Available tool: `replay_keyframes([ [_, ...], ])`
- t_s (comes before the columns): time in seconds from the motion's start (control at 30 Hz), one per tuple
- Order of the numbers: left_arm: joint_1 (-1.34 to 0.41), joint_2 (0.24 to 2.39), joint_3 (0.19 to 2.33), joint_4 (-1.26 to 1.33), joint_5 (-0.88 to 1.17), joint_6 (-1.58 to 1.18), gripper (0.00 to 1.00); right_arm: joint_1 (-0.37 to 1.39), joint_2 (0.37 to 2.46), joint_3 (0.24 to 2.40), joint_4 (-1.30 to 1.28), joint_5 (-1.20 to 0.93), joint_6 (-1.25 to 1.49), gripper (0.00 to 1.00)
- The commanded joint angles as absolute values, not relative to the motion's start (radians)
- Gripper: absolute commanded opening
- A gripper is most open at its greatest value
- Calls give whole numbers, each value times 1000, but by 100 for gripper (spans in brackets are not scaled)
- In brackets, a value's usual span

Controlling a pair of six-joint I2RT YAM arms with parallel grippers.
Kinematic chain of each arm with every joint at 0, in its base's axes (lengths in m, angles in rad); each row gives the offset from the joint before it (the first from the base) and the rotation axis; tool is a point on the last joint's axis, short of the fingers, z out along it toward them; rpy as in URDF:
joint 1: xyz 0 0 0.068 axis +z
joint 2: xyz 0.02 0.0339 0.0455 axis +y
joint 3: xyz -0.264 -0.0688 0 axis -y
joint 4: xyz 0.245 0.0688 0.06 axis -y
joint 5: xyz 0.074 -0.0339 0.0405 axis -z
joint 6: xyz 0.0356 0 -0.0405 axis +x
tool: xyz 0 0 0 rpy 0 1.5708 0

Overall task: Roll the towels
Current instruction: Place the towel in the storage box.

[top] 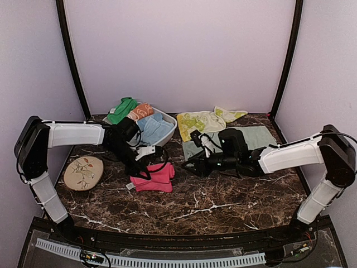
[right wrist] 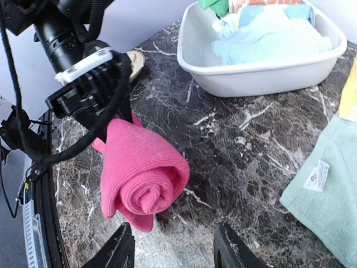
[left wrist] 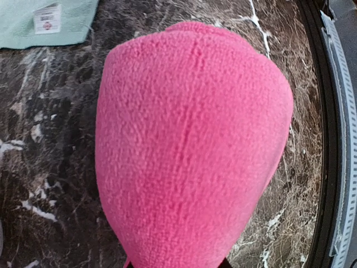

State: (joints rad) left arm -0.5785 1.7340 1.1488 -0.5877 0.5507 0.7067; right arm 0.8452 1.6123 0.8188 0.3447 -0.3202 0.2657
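Observation:
The hot-pink towel [top: 155, 177] is rolled into a loose spiral at the table's middle left; its coiled end [right wrist: 146, 184] faces my right wrist camera. My left gripper [top: 140, 169] is shut on the roll's far end, and the pink cloth [left wrist: 189, 145] fills the left wrist view and hides the fingers. Just right of the roll my right gripper [top: 192, 166] stands open, with bare table between its fingers [right wrist: 120, 250]. The yellow-lime patterned towel [top: 202, 121] lies spread at the back. A pale mint towel [top: 248, 138] lies flat behind the right arm, its label [right wrist: 317, 174] showing.
A white basin [top: 170, 133] at the back left holds blue, green and orange cloths; its near wall [right wrist: 251, 78] shows in the right wrist view. A round floral mat [top: 83, 172] lies at the left. Dark marble table, black rail along the near edge [left wrist: 329, 139].

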Motion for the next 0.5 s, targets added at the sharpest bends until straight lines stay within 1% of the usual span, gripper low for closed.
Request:
replay_keyframes([
  [0.0,-482,1692,1264,-647,587,593,0,858,1561,830,395,-227,239,47],
  [0.07,-417,1675,1338,-652,557,578,0,858,1526,815,401,-195,246,47],
  [0.13,-370,1657,1409,-643,485,574,0,850,1503,808,389,-188,254,47],
  [0.2,-337,1638,1460,-601,365,587,0,838,1491,806,370,-191,268,46],
  [0.3,-301,1629,1503,-473,154,628,0,820,1478,790,365,-203,288,46],
  [0.4,-286,1675,1540,-294,-80,657,0,803,1473,774,369,-211,307,46],
  [0.47,-286,1713,1552,-174,-183,684,0,793,1473,764,372,-217,316,46],
])
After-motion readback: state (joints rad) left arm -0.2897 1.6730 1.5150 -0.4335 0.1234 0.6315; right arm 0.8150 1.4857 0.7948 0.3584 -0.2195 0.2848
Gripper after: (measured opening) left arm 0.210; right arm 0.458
